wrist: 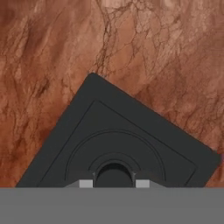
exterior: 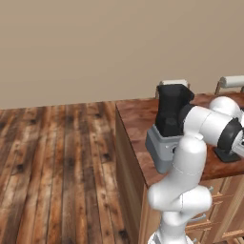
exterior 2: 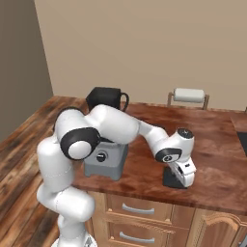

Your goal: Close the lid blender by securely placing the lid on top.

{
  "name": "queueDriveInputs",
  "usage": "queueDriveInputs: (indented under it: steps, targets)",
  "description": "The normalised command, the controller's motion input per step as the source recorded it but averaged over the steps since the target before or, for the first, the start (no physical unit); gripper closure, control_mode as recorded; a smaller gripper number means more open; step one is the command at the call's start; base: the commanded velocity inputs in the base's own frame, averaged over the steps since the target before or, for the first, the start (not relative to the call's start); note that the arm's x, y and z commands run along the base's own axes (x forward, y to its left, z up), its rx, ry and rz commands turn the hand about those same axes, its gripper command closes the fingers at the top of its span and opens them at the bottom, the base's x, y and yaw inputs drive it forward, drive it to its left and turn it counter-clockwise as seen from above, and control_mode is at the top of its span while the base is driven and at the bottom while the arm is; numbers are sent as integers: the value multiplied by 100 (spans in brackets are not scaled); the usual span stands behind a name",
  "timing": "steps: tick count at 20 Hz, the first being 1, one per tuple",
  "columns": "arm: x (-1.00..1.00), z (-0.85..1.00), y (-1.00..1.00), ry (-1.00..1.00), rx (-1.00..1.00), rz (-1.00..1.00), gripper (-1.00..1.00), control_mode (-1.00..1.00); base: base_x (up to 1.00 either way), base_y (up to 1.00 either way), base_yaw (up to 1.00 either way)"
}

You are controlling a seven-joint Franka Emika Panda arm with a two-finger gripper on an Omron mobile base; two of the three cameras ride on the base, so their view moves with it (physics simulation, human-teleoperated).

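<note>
The blender point(exterior 2: 103, 161) stands near the counter's left end, a grey base with a black knob under an open black jar point(exterior: 171, 112). Well to its right, the lid point(exterior 2: 169, 181) lies flat on the brown counter point(exterior 2: 217, 159). In the hand view the lid point(wrist: 113, 127) is a black square turned cornerwise, with a raised round knob at its centre. My gripper point(exterior 2: 181, 181) points straight down onto it. In the hand view my gripper point(wrist: 113, 183) has its two tips pressed against either side of that knob, shut on it. My forearm crosses in front of the jar.
A paper towel holder point(exterior 2: 189, 95) stands at the back of the counter behind the lid. Drawers point(exterior 2: 135, 208) run below the front edge. A dark panel point(exterior 2: 242, 136) cuts in at the far right. Wooden floor point(exterior: 57, 167) lies left of the counter.
</note>
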Motion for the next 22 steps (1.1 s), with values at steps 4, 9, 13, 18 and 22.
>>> queueDriveInputs:
  steps: [4,9,13,18,22]
  targets:
    - [-38,79,0,-28,-1,1,100,-100,0,0,0]
    - [-44,99,16,-33,-6,0,100,-100,0,0,0]
    - [-40,100,30,-28,-10,0,100,-100,0,0,0]
    - [-33,100,26,-24,-12,0,100,-100,0,0,0]
    - [-23,100,26,-11,-9,0,100,-100,0,0,0]
